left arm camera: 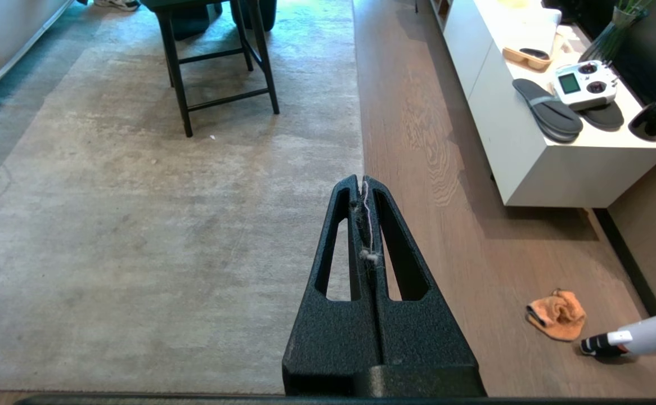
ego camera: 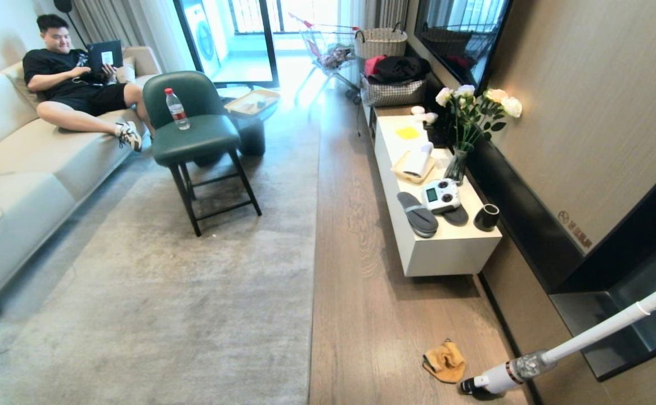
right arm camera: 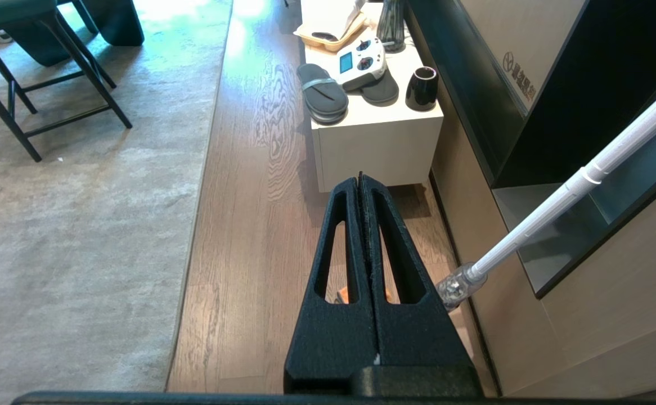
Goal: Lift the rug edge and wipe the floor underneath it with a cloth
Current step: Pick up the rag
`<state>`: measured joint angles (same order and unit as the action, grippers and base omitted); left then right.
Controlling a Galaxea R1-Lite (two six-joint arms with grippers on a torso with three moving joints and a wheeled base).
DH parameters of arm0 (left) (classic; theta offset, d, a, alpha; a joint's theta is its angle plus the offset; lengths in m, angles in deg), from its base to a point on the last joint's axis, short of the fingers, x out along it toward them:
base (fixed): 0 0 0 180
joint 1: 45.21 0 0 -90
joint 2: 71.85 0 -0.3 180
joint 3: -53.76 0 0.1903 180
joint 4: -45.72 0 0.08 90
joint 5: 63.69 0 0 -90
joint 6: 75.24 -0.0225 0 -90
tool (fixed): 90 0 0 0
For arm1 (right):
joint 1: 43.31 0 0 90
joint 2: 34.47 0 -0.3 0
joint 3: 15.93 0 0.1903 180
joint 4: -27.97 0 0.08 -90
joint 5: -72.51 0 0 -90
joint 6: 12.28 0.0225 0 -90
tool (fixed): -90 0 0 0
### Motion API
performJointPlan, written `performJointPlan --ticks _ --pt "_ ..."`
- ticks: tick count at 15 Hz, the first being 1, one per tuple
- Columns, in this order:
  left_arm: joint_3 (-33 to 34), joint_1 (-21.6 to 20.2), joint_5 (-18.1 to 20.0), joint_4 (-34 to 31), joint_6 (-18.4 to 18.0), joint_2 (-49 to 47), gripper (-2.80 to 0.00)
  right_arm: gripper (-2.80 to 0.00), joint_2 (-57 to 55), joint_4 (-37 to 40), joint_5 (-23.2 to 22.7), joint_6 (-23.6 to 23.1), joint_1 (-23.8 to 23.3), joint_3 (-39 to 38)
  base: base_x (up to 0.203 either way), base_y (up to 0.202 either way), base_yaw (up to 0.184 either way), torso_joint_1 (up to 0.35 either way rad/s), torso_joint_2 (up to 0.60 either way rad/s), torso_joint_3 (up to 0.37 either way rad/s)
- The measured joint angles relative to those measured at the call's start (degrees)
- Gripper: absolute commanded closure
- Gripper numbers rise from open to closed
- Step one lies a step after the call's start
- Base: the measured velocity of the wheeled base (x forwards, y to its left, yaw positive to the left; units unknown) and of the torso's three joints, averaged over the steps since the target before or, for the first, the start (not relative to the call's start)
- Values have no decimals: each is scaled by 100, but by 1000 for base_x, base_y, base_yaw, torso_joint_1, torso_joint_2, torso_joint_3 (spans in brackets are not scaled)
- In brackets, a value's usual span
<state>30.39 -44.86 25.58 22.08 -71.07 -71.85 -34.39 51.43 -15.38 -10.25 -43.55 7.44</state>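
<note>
Beige sofa [ego camera: 18,169] left, green chair [ego camera: 196,135], white cabinet [ego camera: 446,247] w/ bright window [ego camera: 260,22]

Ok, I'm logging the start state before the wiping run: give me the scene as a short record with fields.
rug edge: flat on the floor, straight border running away from the robot, not lifted
floor: bare wood strip between rug and white cabinet
cloth: crumpled on the floor, near the vacuum head, apart from the rug
left tool: shut, empty, above the rug border
right tool: shut, empty, above the wood strip
person: reclining on the sofa, far left
</note>
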Motion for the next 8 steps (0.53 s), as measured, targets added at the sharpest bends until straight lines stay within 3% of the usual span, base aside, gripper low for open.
performJointPlan --ticks 6,8 --pt "0 0 -4 0 1 0 0 0 0 -1 0 2 0 0 0 0 0 0 0 0" --pt "0 0 -1 2 -1 0 0 0 0 -7 0 7 0 0 0 0 0 -106 203 137"
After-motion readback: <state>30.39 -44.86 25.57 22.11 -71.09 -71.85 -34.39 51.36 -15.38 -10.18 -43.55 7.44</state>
